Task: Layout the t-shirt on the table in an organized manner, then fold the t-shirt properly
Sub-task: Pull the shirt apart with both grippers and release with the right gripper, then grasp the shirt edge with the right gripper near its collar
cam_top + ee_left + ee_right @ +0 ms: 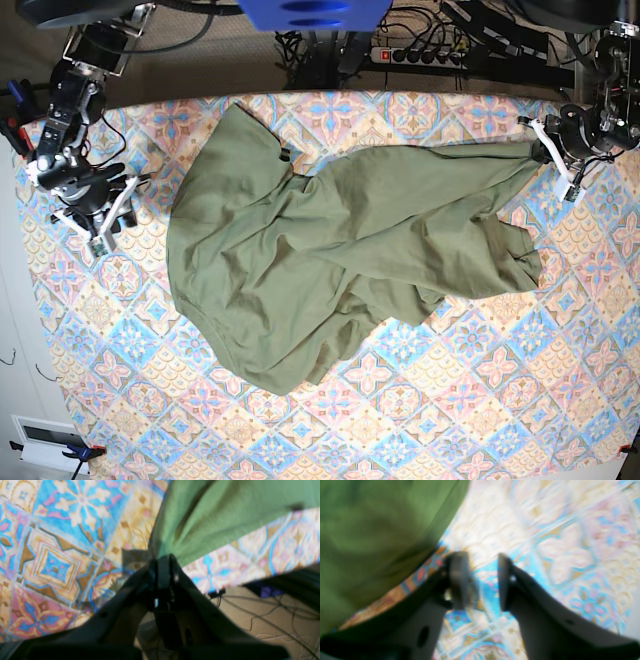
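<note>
Wide table [420, 420] under tile-pattern cloth of blue, pink and cream; cables and a power strip [420, 55] beyond the far edge. No containers in view. Olive-green t-shirt [320, 270] spread rumpled across the middle, one end drawn out toward the left gripper [545, 150]. Left gripper [162, 560] clamped tight on a pinch of that fabric. Right gripper [482, 580] parted, nothing between the fingers, over bare cloth just beside the shirt's edge.

the crumpled t-shirt [330, 260] fills the middle of the table [480, 420], leaving the near patterned strip bare.
</note>
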Motion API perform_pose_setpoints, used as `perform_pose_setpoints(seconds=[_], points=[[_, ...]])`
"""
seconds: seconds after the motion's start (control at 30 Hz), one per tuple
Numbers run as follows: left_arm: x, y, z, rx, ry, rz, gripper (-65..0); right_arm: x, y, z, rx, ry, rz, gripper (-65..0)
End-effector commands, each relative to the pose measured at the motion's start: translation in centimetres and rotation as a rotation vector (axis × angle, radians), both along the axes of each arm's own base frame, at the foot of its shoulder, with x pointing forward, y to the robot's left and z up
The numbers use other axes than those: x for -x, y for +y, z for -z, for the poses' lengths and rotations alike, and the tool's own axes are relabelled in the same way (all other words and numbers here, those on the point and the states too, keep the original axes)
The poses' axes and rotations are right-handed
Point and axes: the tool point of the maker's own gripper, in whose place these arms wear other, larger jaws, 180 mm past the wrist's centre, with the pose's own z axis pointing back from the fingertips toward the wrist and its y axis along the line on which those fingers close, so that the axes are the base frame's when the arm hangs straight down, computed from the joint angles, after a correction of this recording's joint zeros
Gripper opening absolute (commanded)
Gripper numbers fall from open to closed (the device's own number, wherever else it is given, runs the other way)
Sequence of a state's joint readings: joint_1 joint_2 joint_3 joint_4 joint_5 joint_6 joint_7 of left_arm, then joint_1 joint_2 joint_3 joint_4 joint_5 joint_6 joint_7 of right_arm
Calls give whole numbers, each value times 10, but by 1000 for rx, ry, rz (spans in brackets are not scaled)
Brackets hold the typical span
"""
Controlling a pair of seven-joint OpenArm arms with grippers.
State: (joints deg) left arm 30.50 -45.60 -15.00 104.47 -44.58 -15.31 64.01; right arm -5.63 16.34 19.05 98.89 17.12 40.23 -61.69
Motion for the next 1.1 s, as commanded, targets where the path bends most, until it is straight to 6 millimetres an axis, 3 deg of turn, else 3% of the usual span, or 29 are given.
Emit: perform_pose_setpoints(seconds=[0.0, 0.13, 0.23, 0.37, 0.57, 0.67, 0.87, 1.07], points=[[-9, 8, -10, -41, -30, 14, -650, -16, 4, -19, -13, -77, -17, -414], [-9, 23, -8, -114, -29, 15, -650, -16, 13, -12, -48, -68, -9, -403], [-9, 41, -9, -153, -30, -23, -650, -11, 18, 8, -95, -16, 12, -403], [-9, 52, -11, -155, -45, -76, -650, -33, 28, 8, -209, -38, 26, -403], [-9, 54, -11, -156, -45, -82, -650, -40, 50, 7, -436, -58, 36, -403], [-9, 54, -11, -156, -45, -82, -650, -39, 51, 9, -451, -55, 40, -403], [-9, 54, -11, -156, -46, -82, -650, -28, 50, 38, -492, 24, 84, -401], [-11, 54, -12, -156, -50, -84, -650, -23, 50, 48, -508, 56, 100, -403]])
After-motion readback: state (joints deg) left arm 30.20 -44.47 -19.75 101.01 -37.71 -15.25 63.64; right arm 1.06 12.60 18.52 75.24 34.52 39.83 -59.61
